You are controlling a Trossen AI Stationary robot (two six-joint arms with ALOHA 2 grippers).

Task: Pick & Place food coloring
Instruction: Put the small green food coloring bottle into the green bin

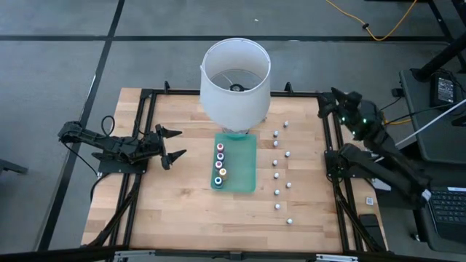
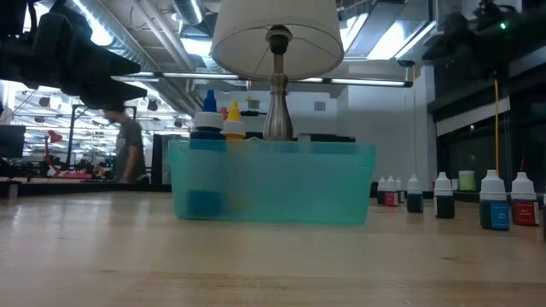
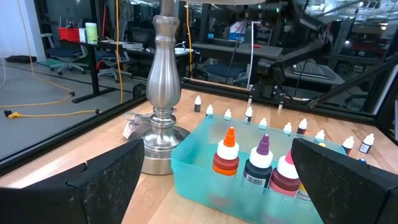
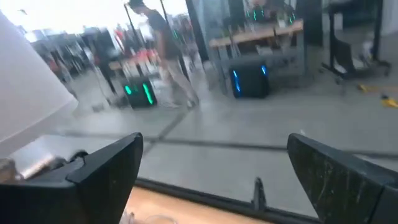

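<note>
High view: loose food coloring bottles [image 1: 277,175] upright, centre-right, nearer right gripper [image 1: 329,102], upper right; left gripper [image 1: 172,143] mid-left beside teal bin [image 1: 246,164]; both jaws apart.

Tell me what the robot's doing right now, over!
Left gripper open, beside teal bin. Right gripper open, moving at table's right edge. Five bottles in bin, others loose on table. Lamp behind bin.

Left gripper [image 1: 177,143], right gripper [image 1: 326,104]: fingers spread.
</note>
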